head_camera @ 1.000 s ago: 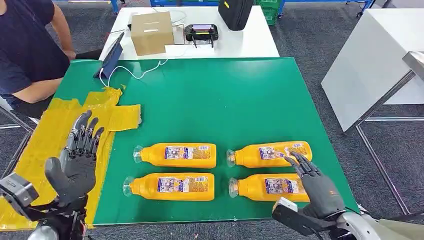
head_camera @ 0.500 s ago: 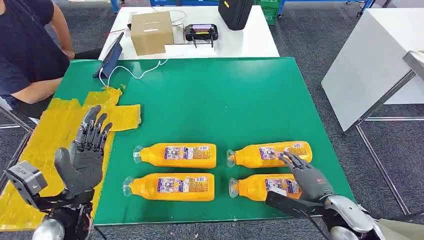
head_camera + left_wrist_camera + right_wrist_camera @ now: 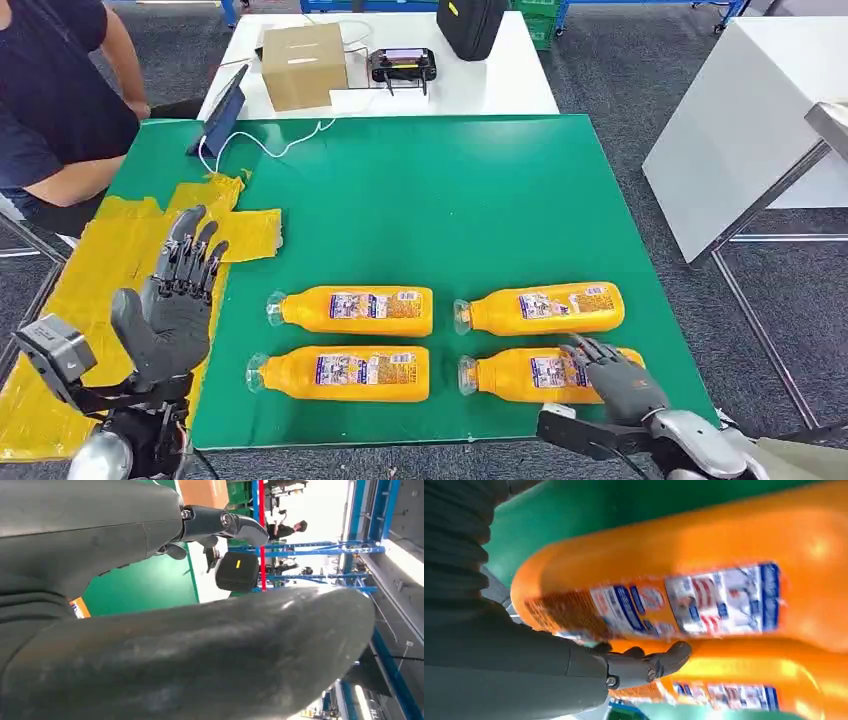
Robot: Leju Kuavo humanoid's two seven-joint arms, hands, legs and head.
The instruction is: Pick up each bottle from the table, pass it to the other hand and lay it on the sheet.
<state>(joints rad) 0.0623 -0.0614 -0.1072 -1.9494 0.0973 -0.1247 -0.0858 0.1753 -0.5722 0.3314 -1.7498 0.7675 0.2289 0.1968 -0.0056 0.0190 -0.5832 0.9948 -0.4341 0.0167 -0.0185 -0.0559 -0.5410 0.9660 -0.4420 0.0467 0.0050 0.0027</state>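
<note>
No text can be read; printed labels in blue, white and red are seen on the four orange bottles [image 3: 352, 310], but their lettering is too small and blurred; the cardboard box [image 3: 303, 65] bears an illegible sticker.

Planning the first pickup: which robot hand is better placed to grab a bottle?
Right. The right robot hand is already moving down over the near right bottle; the left robot hand is raised open over the yellow sheet.
</note>
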